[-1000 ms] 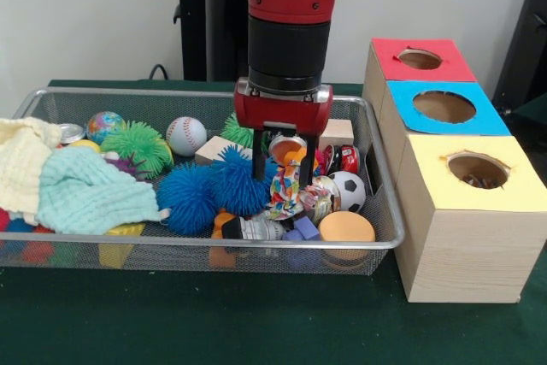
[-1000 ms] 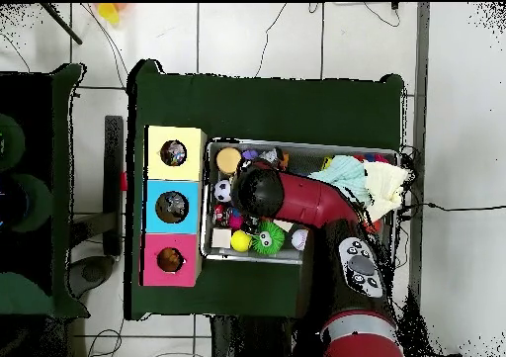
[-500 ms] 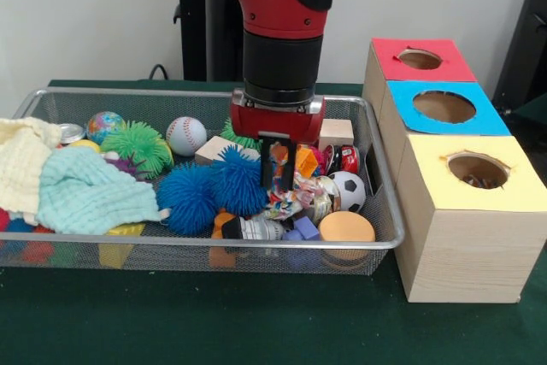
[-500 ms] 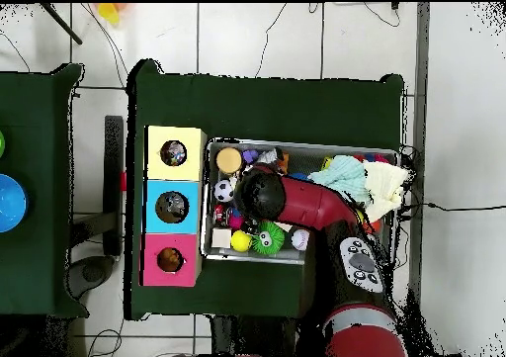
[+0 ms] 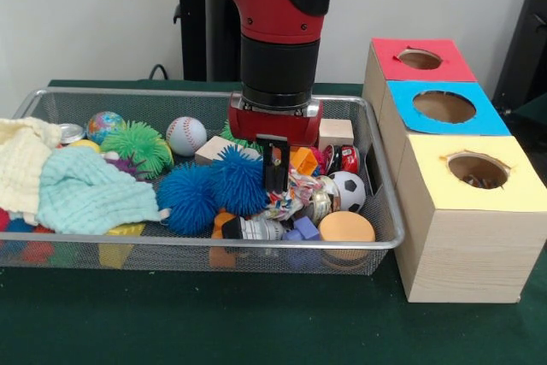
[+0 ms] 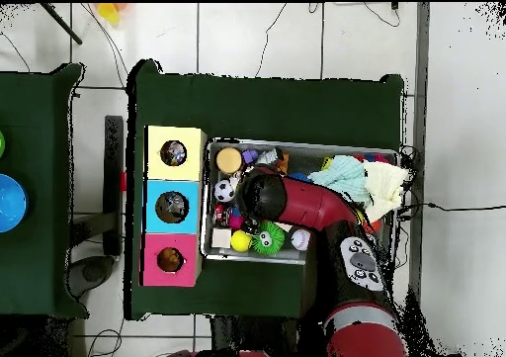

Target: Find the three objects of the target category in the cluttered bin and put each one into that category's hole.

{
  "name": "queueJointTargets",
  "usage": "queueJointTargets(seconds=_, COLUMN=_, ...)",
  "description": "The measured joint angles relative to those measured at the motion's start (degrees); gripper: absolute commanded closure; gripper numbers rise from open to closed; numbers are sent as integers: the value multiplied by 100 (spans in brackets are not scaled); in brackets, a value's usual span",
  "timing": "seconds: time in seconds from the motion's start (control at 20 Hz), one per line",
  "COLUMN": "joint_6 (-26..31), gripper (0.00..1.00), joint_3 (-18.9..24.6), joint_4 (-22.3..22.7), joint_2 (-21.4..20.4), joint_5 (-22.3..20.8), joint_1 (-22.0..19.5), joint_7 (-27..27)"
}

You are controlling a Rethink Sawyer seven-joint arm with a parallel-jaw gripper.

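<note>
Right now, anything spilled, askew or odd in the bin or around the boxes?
Nothing spilled: the clutter sits inside the silver wire mesh bin, and the three wooden boxes with red, blue and yellow tops stand in a straight row. The pale green and cream cloths bunch at one end. The gripper's black fingers are down among the toys.

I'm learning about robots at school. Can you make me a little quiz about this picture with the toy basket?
1. True or false: the pincer is down among the toys in the wire basket.
2. Which ball lies nearest the yellow-topped box? A baseball, B soccer ball, C globe ball.
3. What colour is the top of the middle box?

Key: 1 true. 2 B, the soccer ball. 3 blue.
</note>
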Motion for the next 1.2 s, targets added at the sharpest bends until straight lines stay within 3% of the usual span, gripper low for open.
queueJointTargets(seconds=0.5, joint_6=58, gripper=100, joint_3=1, joint_4=45, joint_2=-130, joint_5=11, joint_1=3, joint_7=0)
queueJointTargets(seconds=0.85, joint_6=973, gripper=100, joint_3=0, joint_4=182, joint_2=-923, joint_5=157, joint_1=14, joint_7=0)
queueJointTargets(seconds=1.2, joint_6=1185, gripper=100, joint_3=2, joint_4=293, joint_2=-1425, joint_5=371, joint_1=-62, joint_7=0)
